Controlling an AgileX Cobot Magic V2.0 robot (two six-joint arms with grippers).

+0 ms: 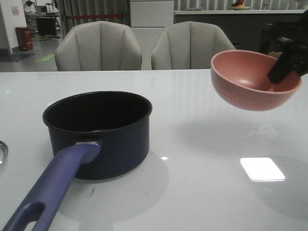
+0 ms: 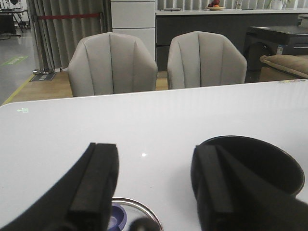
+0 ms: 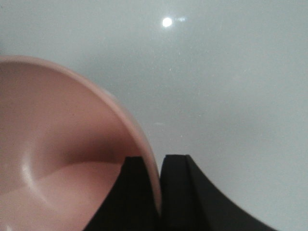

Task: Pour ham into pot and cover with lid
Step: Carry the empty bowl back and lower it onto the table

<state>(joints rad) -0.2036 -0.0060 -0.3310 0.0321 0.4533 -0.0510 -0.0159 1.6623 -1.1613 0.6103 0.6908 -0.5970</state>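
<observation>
The dark navy pot (image 1: 101, 139) stands at the table's left centre, its purple-blue handle (image 1: 53, 185) pointing toward the front edge. Its black inside shows no ham, and none shows in any view. My right gripper (image 1: 280, 71) holds the pink bowl (image 1: 250, 84) in the air at the right, tilted with its mouth toward the camera. In the right wrist view that gripper (image 3: 160, 161) is shut on the rim of the bowl (image 3: 57, 144). My left gripper (image 2: 155, 153) stands open over the glass lid (image 2: 144, 208), with the pot (image 2: 260, 159) beside it.
Only a sliver of the lid (image 1: 2, 151) shows at the far left edge of the front view. Two grey chairs (image 1: 98, 45) (image 1: 190, 43) stand behind the white glossy table (image 1: 192, 144). A bright light reflection (image 1: 262, 168) lies at the front right.
</observation>
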